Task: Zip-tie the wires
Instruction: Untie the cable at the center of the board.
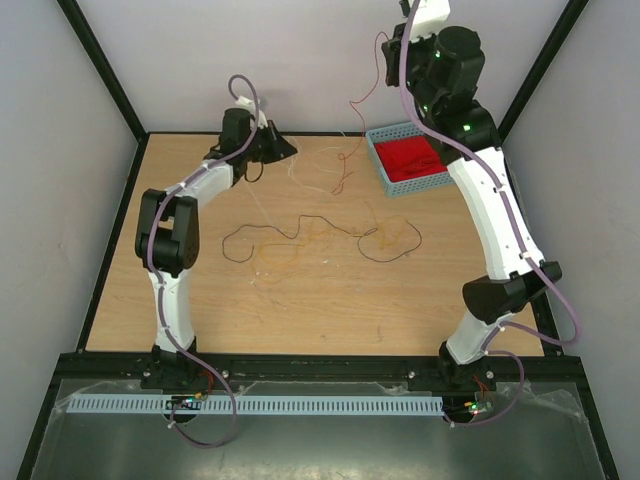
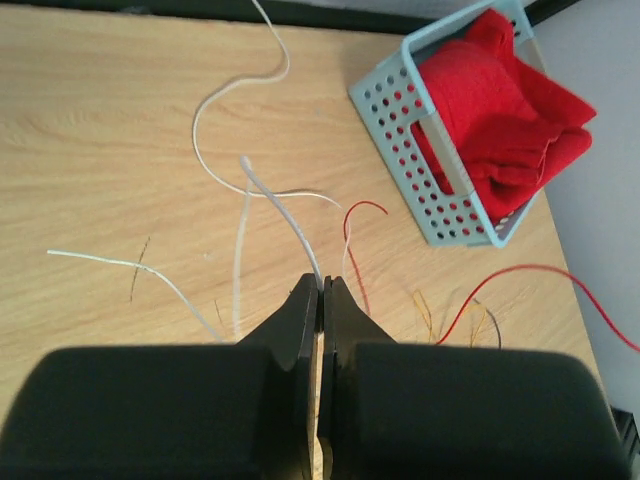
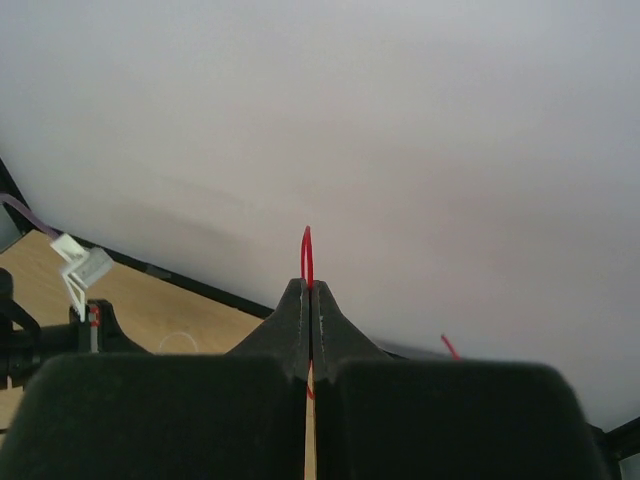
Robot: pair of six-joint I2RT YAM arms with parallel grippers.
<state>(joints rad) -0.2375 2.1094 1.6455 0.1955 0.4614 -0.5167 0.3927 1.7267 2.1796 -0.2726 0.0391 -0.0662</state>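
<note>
A light wooden table (image 2: 120, 110) spreads beneath and ahead of the left gripper (image 2: 322, 285). Ahead of that gripper and off to its right, close to the table's far right corner, sits a pale blue plastic basket (image 2: 405, 145) with rows of round holes in its walls. A bright red cloth (image 2: 490, 110) is bundled inside it and bulges above the rim. Ahead of the right gripper (image 3: 309, 290), a plain pale wall (image 3: 400, 120) fills the view, with a black frame bar (image 3: 180, 277) along its foot. Well behind both grippers, along the near edge, lies a long white slotted strip (image 1: 260, 405).
</note>
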